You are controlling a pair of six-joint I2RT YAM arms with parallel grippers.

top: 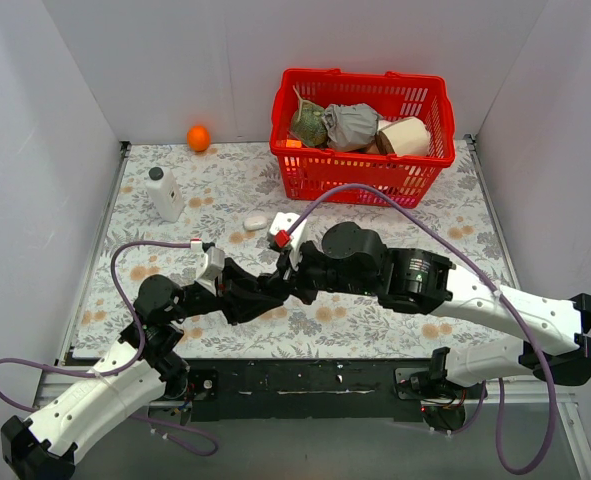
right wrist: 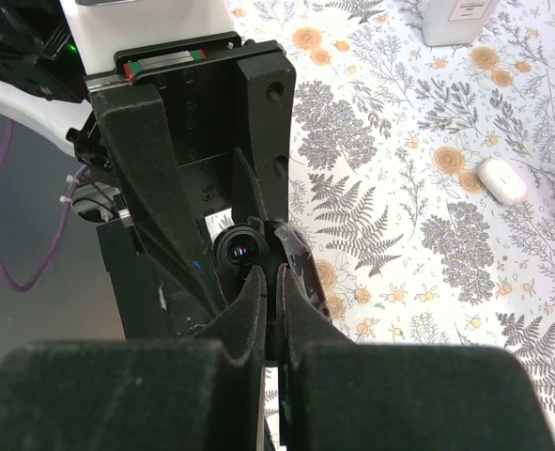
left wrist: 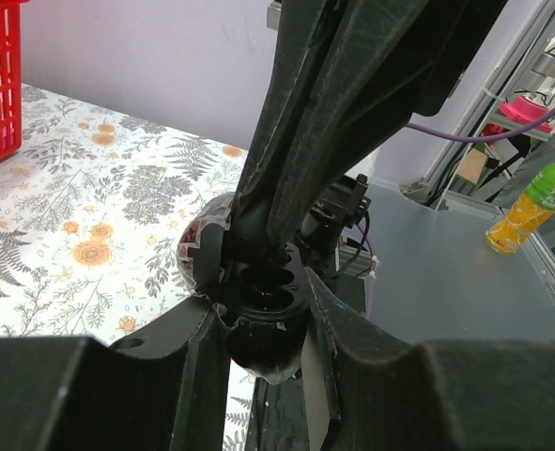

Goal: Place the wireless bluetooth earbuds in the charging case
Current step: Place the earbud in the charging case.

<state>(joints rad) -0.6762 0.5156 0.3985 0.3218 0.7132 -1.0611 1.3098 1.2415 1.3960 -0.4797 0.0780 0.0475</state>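
The left tool (left wrist: 263, 315) clamps the open black charging case (left wrist: 256, 349) above the near middle of the counter (top: 225, 190). The right tool (right wrist: 269, 275) is pinched together right at its wells; the earbuds I can't make out.

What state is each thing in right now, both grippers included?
black oval charging case: lid open, clamped in left gripper.
left gripper: shut on the case.
right gripper: shut, tips at the case's wells; whether they pinch anything, cannot tell.
white pebble-shaped case: closed, lying untouched.
white plastic bottle with black cap: upright, capped.
red plastic basket: upright, filled.
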